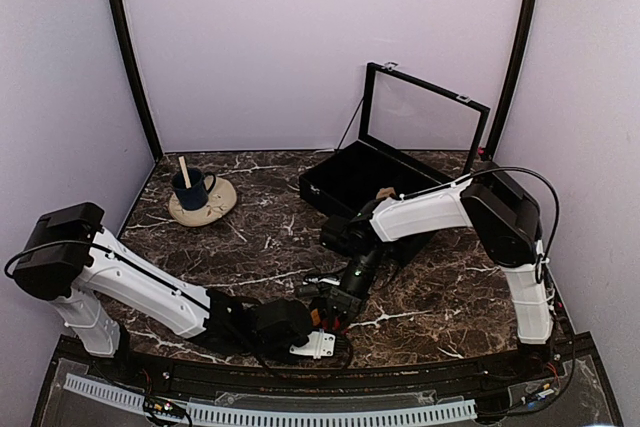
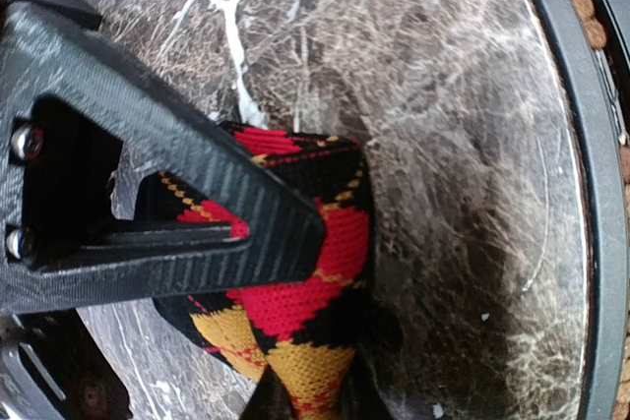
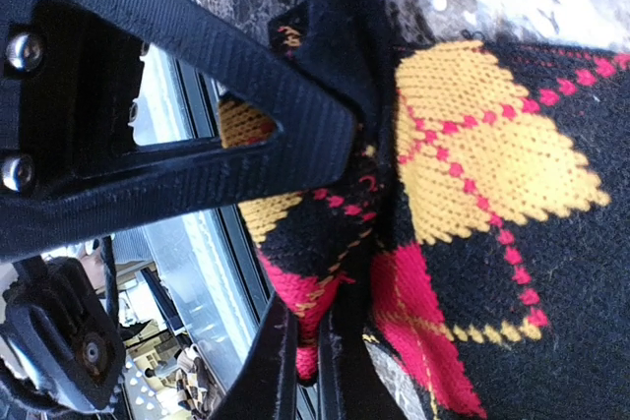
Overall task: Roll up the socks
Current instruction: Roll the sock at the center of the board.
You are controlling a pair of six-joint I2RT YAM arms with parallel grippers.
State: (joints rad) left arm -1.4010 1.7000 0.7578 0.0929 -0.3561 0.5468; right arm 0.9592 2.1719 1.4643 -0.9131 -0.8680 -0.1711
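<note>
Black argyle sock [image 2: 340,243] on marble table [image 2: 443,125], pinched in right gripper [image 3: 315,243]; left gripper [image 2: 285,317] over it, perhaps gripping, cannot tell.

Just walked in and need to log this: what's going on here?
Both arms meet at the near edge of the marble table. The left gripper and the right gripper each pinch the argyle sock, which lies folded on the tabletop between them. No finished roll shows yet.
</note>
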